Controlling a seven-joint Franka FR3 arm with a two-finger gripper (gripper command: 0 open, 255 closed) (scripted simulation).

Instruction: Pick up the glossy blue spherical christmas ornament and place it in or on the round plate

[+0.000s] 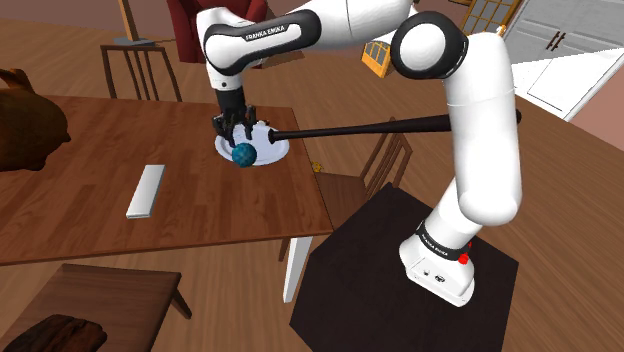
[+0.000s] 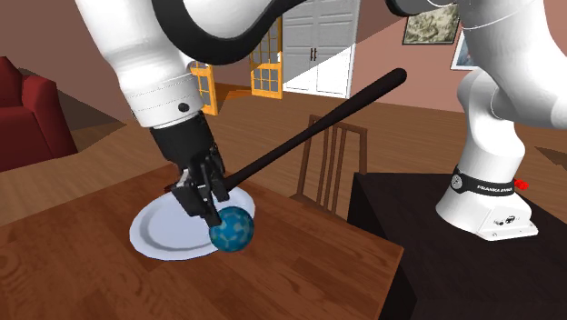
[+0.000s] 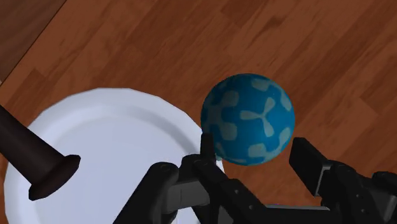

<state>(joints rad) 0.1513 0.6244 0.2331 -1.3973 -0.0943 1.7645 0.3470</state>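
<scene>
The blue ball ornament [image 1: 244,155] with a pale pattern rests at the rim of the round white plate [image 1: 275,147], on the side nearer the table's front. In the second exterior view the ornament [image 2: 231,228] overlaps the plate's [image 2: 159,232] right edge. My black gripper [image 1: 235,128] hangs just above the plate, its tips [image 2: 207,205] right by the ornament's top. In the wrist view the ornament [image 3: 248,118] lies just past the gripper [image 3: 256,147], mostly over the wood beside the plate [image 3: 114,140]. The fingers stand apart and do not clasp it.
A long dark rod [image 1: 360,128] reaches from the plate toward the arm, its flared end [image 3: 48,172] over the plate. A flat white block [image 1: 147,190] lies on the wooden table [image 1: 80,160]. A chair [image 1: 375,165] stands at the table's right edge.
</scene>
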